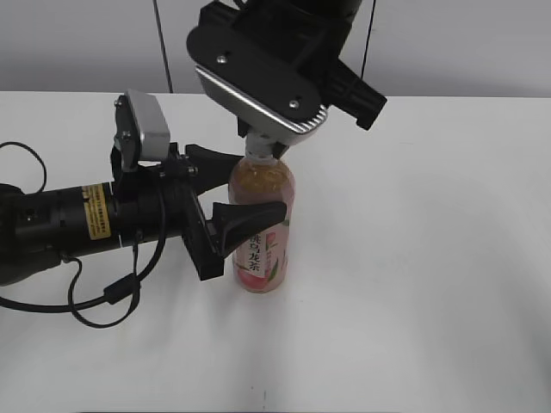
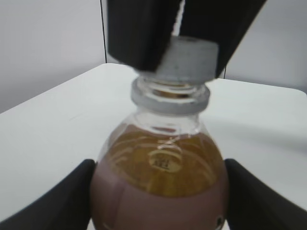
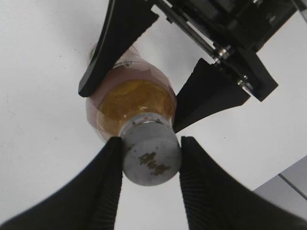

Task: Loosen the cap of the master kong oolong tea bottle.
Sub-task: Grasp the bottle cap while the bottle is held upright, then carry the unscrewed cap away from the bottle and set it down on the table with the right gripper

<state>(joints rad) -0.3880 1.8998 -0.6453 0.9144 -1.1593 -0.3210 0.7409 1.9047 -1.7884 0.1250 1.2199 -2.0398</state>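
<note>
Left gripper (image 1: 245, 185) clamping bottle (image 1: 263, 225) (upright); right gripper (image 3: 148, 158) closed on cap (image 3: 151, 155)

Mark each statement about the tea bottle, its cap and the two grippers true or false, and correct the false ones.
1. The master kong oolong tea bottle stands upright on the white table. True.
2. The left gripper hangs open, well clear of the bottle. False: its fingers sit against the bottle's body on both sides, as the left wrist view shows.
3. The right gripper is closed on the cap from above. True.
4. The cap lies on the table beside the bottle. False: it sits on the bottle's neck.
5. The bottle is empty. False: amber tea fills it up to the shoulder.
</note>
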